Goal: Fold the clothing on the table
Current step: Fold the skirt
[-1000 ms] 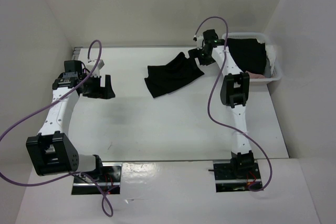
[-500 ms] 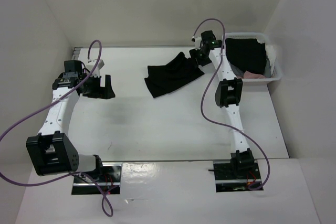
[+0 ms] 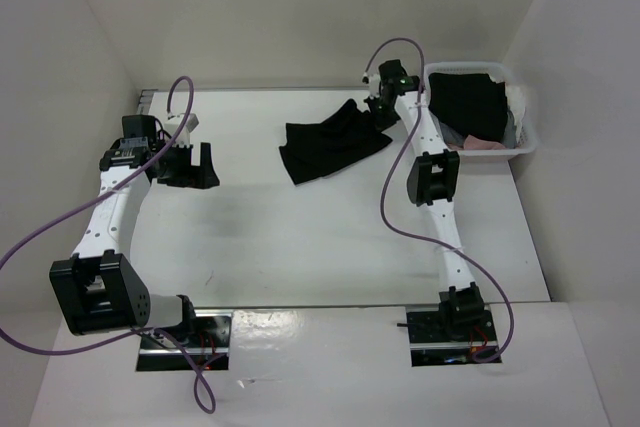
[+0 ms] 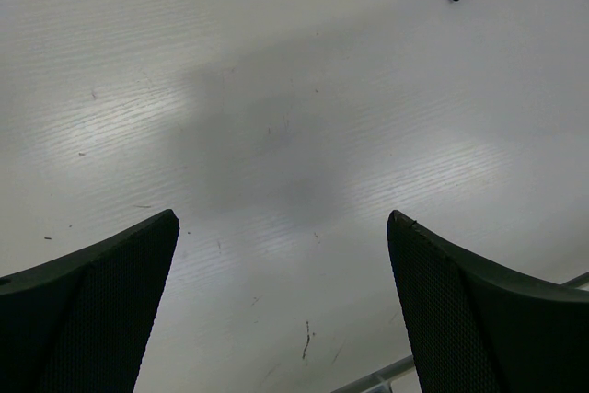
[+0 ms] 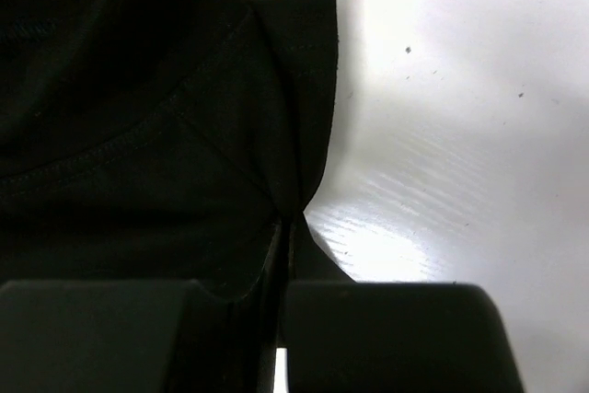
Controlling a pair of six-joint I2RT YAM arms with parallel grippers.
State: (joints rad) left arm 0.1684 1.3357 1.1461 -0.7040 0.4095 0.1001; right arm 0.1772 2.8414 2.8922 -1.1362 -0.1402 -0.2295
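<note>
Pinching clothing (image 5: 138,135) at a corner hem, R gripper (image 5: 283,255) was clamped tight on a fabric fold, prob. to get a handle for spreading it flat before folding. Rest lay crumpled on table (image 3: 300,237), to that gripper's left. L gripper (image 4: 285,255) was spread wide, empty; clothing well to the right of it.

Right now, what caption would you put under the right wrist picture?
The right gripper, shut, pinches a fold of the black clothing lying on the white table.
</note>
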